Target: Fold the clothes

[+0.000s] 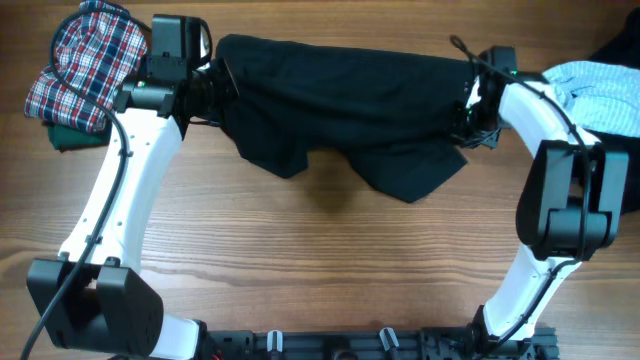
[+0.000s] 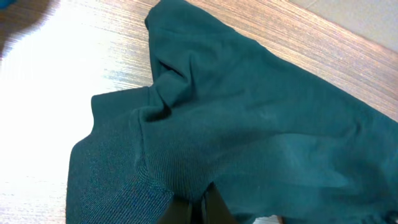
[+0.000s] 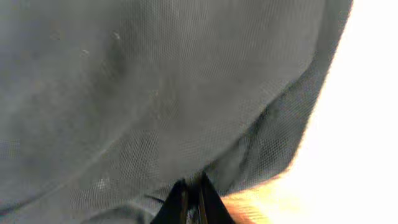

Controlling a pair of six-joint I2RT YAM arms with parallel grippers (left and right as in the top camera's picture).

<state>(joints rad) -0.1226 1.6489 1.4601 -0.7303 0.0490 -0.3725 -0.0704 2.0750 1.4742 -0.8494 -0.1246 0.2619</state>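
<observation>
The black T-shirt (image 1: 340,110) is stretched across the far half of the table between my two grippers, its lower edge sagging in folds. My left gripper (image 1: 218,88) is shut on the shirt's left end. In the left wrist view its fingertips (image 2: 200,208) pinch a bunched fold of the fabric (image 2: 249,124), which looks teal there. My right gripper (image 1: 468,112) is shut on the shirt's right end. In the right wrist view its fingertips (image 3: 191,202) clamp the cloth (image 3: 155,93), which fills most of that view.
A plaid garment (image 1: 88,58) lies on a green one (image 1: 66,136) at the far left corner. A light blue garment (image 1: 600,92) and a dark one (image 1: 622,45) lie at the far right. Bare wooden table (image 1: 330,270) spreads in front of the shirt.
</observation>
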